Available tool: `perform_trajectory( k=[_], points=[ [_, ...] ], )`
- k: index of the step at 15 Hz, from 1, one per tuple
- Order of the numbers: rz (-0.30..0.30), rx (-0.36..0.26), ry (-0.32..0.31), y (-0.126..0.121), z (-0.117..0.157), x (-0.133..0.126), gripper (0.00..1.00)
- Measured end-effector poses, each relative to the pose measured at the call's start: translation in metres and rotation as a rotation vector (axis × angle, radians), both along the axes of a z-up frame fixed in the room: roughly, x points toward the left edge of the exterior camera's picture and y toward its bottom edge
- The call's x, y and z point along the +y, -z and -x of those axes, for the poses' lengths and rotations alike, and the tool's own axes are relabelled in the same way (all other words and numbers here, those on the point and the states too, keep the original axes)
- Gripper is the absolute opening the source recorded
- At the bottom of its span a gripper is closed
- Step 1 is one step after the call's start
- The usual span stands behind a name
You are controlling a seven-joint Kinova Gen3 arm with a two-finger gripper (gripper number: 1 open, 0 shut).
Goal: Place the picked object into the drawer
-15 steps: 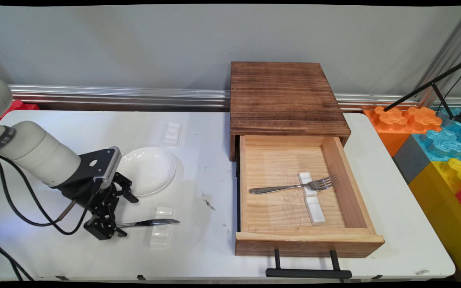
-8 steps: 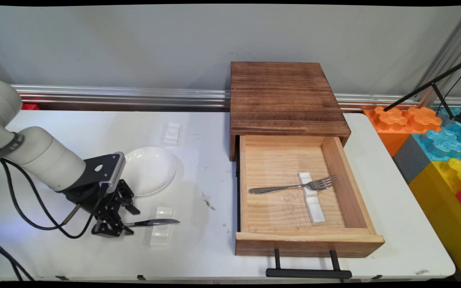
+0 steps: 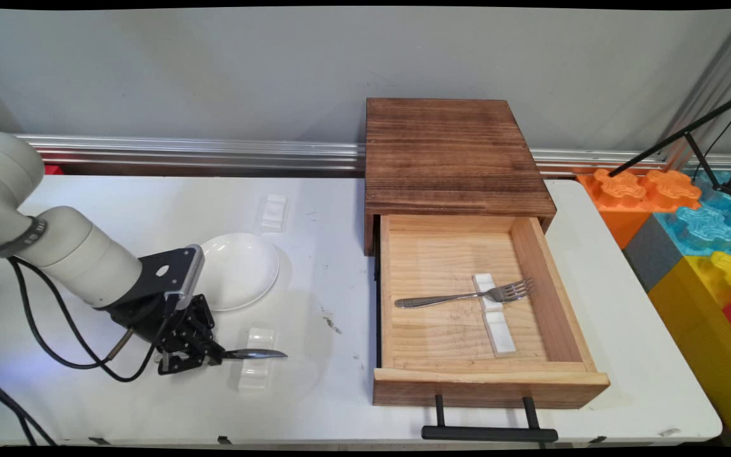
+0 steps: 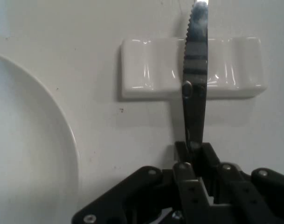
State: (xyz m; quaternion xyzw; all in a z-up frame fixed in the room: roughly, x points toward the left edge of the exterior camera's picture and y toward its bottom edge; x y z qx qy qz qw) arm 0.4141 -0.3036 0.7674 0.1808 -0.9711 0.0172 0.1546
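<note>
Main view shows a knife [image 3: 254, 353] lying level, its long axis running left to right, serrated blade tip pointing toward three o'clock and its handle pinched in the black pincer [image 3: 210, 357]. The blade crosses over a small white cutlery rest [image 3: 256, 358] on the white counter [image 3: 315, 381]. In the hand view the knife [image 4: 196, 84] points to twelve o'clock across the rest [image 4: 151, 70]. A white plate [image 3: 242, 270] sits at about twelve o'clock from the knife, near it. Far toward three o'clock, an open wooden drawer [image 3: 486, 381] holds a fork [image 3: 460, 296] on another white rest [image 3: 499, 327].
</note>
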Motion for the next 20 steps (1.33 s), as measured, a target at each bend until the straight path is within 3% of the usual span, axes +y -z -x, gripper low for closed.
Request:
perform_trajectory(
  k=[9, 20],
  points=[
    [-0.005, -0.001, -0.006, -0.013, 0.002, -0.002, 0.0],
    [0.006, 0.005, -0.05, -0.077, 0.019, -0.026, 0.0]
  ],
)
